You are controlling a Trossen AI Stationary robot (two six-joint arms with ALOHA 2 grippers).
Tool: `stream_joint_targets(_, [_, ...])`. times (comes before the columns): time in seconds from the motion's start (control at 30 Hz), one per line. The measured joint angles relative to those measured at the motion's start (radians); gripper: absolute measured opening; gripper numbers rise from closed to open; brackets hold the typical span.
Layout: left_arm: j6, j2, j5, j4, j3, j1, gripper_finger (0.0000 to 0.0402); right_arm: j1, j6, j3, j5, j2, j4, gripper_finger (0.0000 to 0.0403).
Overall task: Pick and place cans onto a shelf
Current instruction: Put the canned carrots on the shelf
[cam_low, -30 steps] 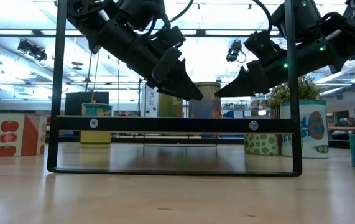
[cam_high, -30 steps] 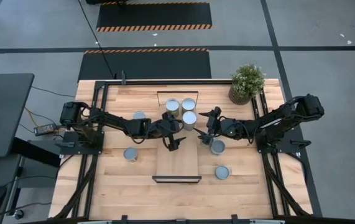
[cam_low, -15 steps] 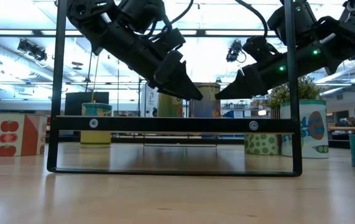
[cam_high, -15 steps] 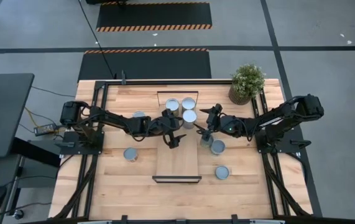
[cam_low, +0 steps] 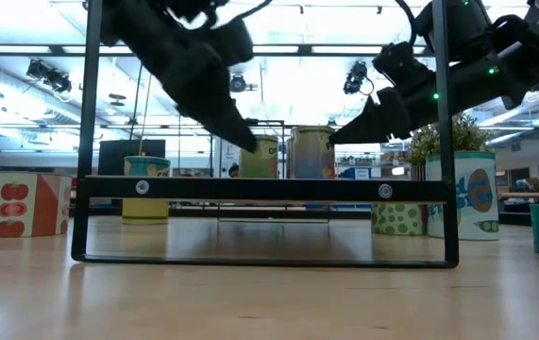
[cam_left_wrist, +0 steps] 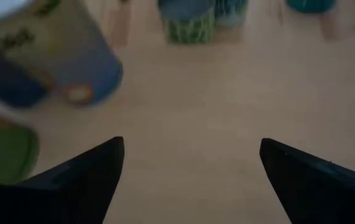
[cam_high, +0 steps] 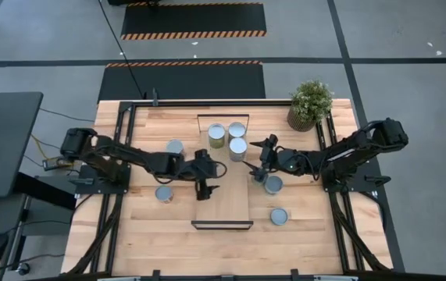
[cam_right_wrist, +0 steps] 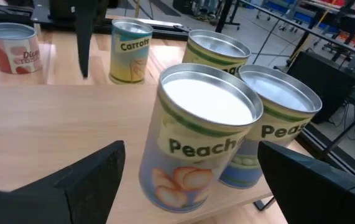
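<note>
Both claws are seen empty and spread wide. Left gripper (cam_high: pixel 205 190) is held over the middle of the shelf (cam_high: pixel 223 204), apart from the cans, and only bare board is seen between its fingers in the left wrist view. Right gripper (cam_high: pixel 258 165) is held just beside the shelf's right edge, near the group of three cans, and the peach can (cam_right_wrist: pixel 197 144) is framed between its open fingers in the right wrist view without being touched.

Three cans are already placed on the far end of the shelf: the peach can, a peas can (cam_right_wrist: pixel 270 124) and a third can (cam_right_wrist: pixel 217 53) behind them. In the high view they stand close together (cam_high: pixel 228 139).

Five cans are still left on the tabletop (cam_high: pixel 140 234): one (cam_high: pixel 176 147) and another (cam_high: pixel 164 193) on the left side, three on the right side. The nearer part of the shelf is free. It is judged that somewhat less than half of the work is done. A potted plant (cam_high: pixel 310 104) stands at the far right corner and is not part of it.
</note>
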Motion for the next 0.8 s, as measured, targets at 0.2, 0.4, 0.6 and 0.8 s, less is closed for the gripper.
stream_joint_targets(0.2, [-0.09, -0.125, -0.003, -0.247, 0.001, -0.008, 0.038, 0.027, -0.003, 0.0, 0.03, 0.0, 0.001, 0.0375])
stream_joint_targets(0.4, [-0.148, -0.235, -0.033, -0.499, 0.0, 0.001, 0.038, 0.027, -0.007, 0.0, 0.034, 0.0, -0.001, 0.0375])
stream_joint_targets(0.6, [-0.202, -0.319, -0.099, -0.684, 0.0, 0.0, 0.038, 0.027, -0.004, 0.0, 0.033, 0.0, 0.0, 0.0375])
stream_joint_targets(0.8, [-0.26, -0.405, -0.12, -0.771, -0.087, 0.006, 0.038, 0.027, -0.003, 0.0, 0.033, 0.0, 0.006, 0.0375])
